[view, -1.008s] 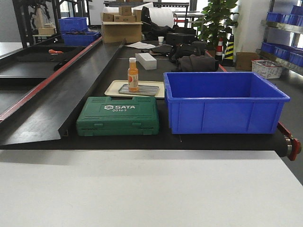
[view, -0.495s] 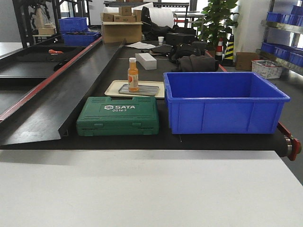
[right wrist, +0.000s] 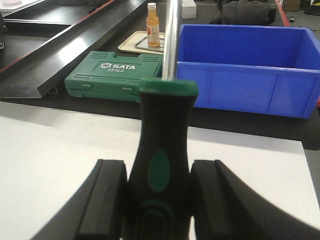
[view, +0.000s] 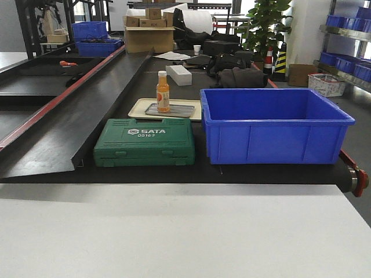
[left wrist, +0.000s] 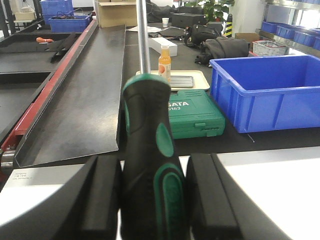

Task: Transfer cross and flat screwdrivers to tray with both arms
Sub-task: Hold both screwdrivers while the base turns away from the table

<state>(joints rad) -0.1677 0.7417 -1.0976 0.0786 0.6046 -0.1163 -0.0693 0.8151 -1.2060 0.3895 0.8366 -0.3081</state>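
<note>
Start with the white counter (view: 185, 231), which fills the near field. Beyond it lies a black belt surface (view: 87, 116). On that surface, from the left, you find a green tool case (view: 145, 142). At its 12 o'clock is the grey tray (view: 182, 110), lying on a beige tray (view: 138, 107) with an orange bottle (view: 163, 91) standing on it. At the case's 3 o'clock is a blue bin (view: 272, 124). Cartons (view: 149, 32) and a plant (view: 264, 23) stand at the back of the room.

The left claw (left wrist: 155, 167) is closed on the handle of the left screwdriver (left wrist: 147, 130), shaft toward 12 o'clock. The right claw (right wrist: 159, 172) grips the right screwdriver (right wrist: 162, 125) in the same way. You cannot tell the tip types.

The front view matches the earlier frames; nothing has shifted.
</note>
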